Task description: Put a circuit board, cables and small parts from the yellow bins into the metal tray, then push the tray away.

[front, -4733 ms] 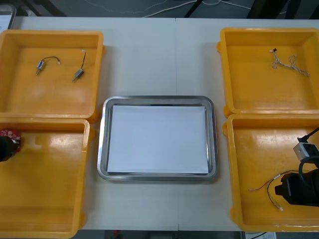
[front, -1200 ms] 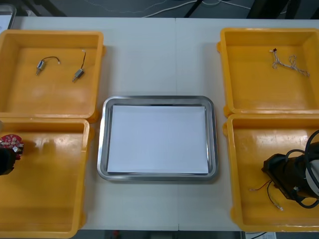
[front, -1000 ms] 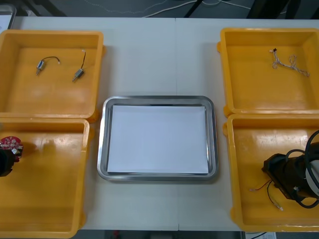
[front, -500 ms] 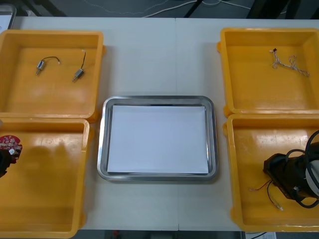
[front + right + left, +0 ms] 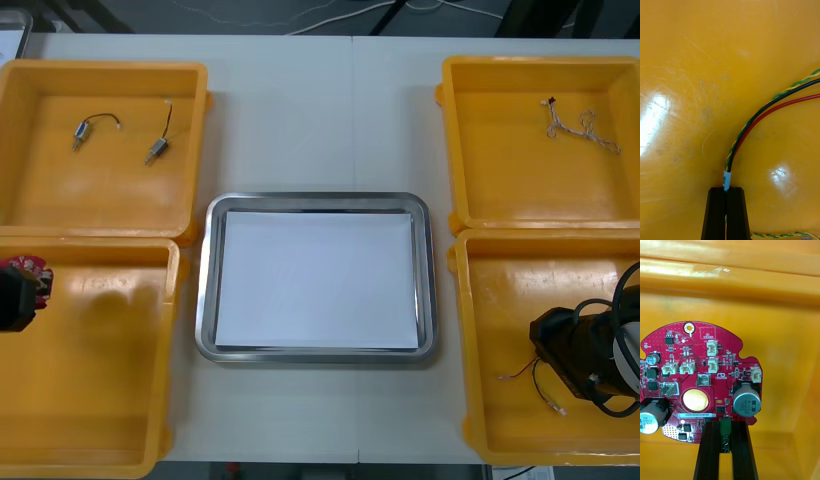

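Left gripper point(image 5: 725, 424) is pinching the round red circuit board point(image 5: 696, 378) by a green connector at its rim. Its fingers are narrowed to that part's thickness, so the populated face is standing clear of the pads and nothing tall is being squeezed (the silver capacitors sit just beside the grip). Seen from above, the board point(image 5: 30, 268) is hanging at the outer side of the near left yellow plastic bin point(image 5: 100, 400); a shadow lying apart on the bin floor suggests it is off the floor. Right gripper point(image 5: 726, 190) is closing almost fully on the bundled black, red and yellow-green cable point(image 5: 752, 120) just behind its white label sleeve, probably because that stiffer end gives a firmer hold. The loose run is trailing over the floor of the near right yellow plastic bin point(image 5: 510, 290). Shiny rectangular metal tray point(image 5: 205, 280), white inside, is waiting between the bins with nothing in it yet. Small metal parts point(image 5: 82, 128) are lying in the far left bin, a pale tangled cable point(image 5: 580, 125) in the far right one.
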`<action>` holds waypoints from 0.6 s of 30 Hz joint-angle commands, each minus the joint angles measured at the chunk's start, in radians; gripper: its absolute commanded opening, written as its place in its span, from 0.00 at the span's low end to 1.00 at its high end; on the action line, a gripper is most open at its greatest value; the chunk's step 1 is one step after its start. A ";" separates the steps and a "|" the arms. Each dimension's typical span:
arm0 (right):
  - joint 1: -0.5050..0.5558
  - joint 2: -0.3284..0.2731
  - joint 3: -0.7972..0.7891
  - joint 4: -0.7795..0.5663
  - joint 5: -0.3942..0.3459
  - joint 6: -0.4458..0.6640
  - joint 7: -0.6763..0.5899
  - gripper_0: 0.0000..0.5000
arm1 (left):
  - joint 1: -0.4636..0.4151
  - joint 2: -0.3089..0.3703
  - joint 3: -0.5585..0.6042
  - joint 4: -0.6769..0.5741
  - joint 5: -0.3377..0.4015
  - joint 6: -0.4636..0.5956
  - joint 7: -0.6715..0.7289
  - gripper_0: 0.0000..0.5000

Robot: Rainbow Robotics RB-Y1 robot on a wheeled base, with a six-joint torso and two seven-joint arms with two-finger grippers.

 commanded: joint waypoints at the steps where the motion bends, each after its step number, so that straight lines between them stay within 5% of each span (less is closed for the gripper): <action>1: -0.033 -0.005 -0.001 -0.011 -0.004 0.035 -0.029 0.00 | -0.079 0.054 -0.079 -0.065 -0.013 0.013 0.113 0.00; 18: -0.196 -0.065 -0.051 -0.043 -0.041 0.248 0.020 0.00 | -0.274 0.074 -0.326 -0.082 0.012 0.013 0.394 0.00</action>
